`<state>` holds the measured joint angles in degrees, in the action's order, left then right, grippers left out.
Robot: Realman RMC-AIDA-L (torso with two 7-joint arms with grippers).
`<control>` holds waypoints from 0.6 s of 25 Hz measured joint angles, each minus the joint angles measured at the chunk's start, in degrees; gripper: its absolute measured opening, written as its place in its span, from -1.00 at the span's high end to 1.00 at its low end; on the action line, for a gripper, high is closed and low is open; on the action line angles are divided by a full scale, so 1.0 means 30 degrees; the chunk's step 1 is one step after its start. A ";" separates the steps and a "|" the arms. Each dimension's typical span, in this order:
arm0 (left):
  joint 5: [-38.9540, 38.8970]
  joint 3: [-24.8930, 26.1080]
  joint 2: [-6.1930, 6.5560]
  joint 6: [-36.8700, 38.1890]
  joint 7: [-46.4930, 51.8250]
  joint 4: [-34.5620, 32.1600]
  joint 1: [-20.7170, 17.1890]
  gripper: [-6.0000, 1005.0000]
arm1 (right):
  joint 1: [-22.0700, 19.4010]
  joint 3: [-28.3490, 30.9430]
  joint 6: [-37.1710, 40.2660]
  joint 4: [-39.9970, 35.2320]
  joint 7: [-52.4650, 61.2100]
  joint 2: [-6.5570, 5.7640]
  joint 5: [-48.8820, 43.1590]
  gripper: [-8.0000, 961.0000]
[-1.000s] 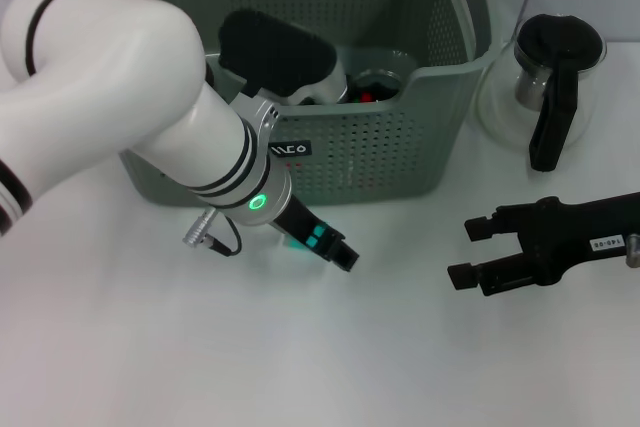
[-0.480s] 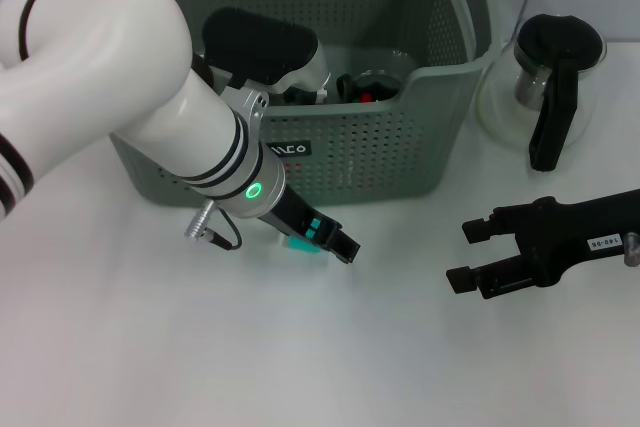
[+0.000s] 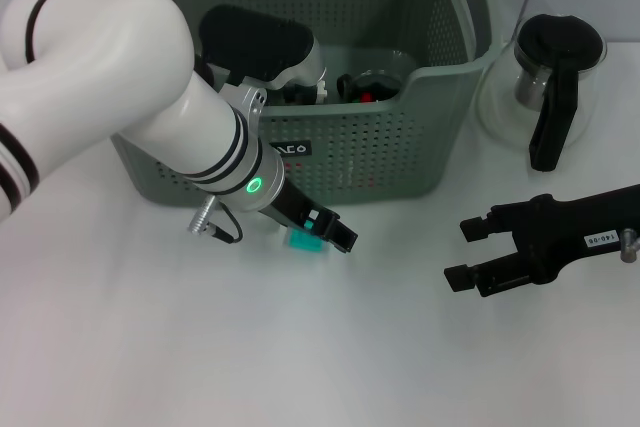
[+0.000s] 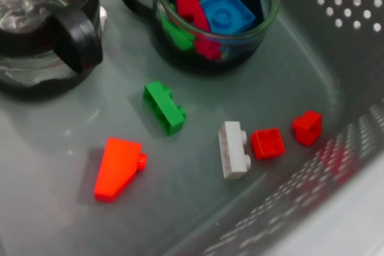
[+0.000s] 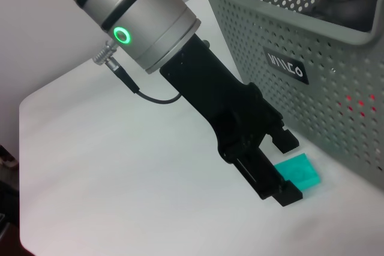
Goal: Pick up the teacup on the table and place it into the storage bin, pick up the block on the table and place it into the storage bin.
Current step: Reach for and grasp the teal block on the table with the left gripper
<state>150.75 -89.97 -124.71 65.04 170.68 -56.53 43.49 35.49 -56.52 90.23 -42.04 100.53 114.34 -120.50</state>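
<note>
A teal block lies on the white table just in front of the storage bin. My left gripper is down at the table and open, one finger on each side of the block. The teacup, clear glass with a black handle, stands inside the bin with red, blue and green bricks in it. My right gripper hovers open and empty over the table at the right.
A glass pot with a black handle stands on the table right of the bin. Inside the bin are another glass pot and several loose bricks, among them orange, green and white.
My left gripper has shifted slightly toward the bin, staying low at the teal block. The block stays on the table. The right arm has barely moved.
</note>
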 joint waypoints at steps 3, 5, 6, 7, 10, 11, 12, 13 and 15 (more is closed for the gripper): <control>0.0022 0.0024 0.0019 -0.0221 0.0000 0.0463 0.0217 -0.76 | 0.0004 0.0010 0.0004 0.0015 0.0005 0.0001 0.0000 -0.92; 0.0046 0.0005 0.0006 -0.0435 -0.0001 0.0736 0.0325 -0.75 | 0.0006 0.0025 -0.0001 0.0038 0.0006 0.0000 0.0000 -0.92; 0.0052 -0.0010 -0.0003 -0.0530 -0.0003 0.0860 0.0383 -0.75 | 0.0006 0.0032 -0.0002 0.0048 0.0006 -0.0004 -0.0001 -0.92; 0.0054 -0.0026 -0.0011 -0.0596 -0.0007 0.0958 0.0428 -0.75 | 0.0006 0.0036 0.0001 0.0053 0.0006 -0.0010 0.0000 -0.92; 0.0055 -0.0040 -0.0012 -0.0735 -0.0011 0.1120 0.0471 -0.75 | 0.0006 0.0037 0.0009 0.0080 0.0006 -0.0024 0.0001 -0.92; 0.0055 -0.0040 -0.0012 -0.0735 -0.0011 0.1120 0.0471 -0.75 | 0.0006 0.0037 0.0011 0.0093 0.0005 -0.0026 0.0001 -0.92; 0.0055 -0.0058 -0.0010 -0.0777 -0.0014 0.1121 0.0449 -0.75 | 0.0007 0.0035 0.0011 0.0100 0.0000 -0.0027 0.0001 -0.92; 0.0055 -0.0078 -0.0008 -0.0833 -0.0014 0.1122 0.0420 -0.75 | 0.0006 0.0031 0.0012 0.0099 -0.0005 -0.0027 0.0001 -0.92; 0.0054 -0.0107 -0.0005 -0.0913 -0.0018 0.1123 0.0376 -0.75 | 0.0006 0.0017 0.0012 0.0090 -0.0002 -0.0029 0.0001 -0.92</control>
<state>150.91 -90.29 -124.73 62.30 170.63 -53.17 44.61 35.51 -56.47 90.27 -41.78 100.52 114.25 -120.50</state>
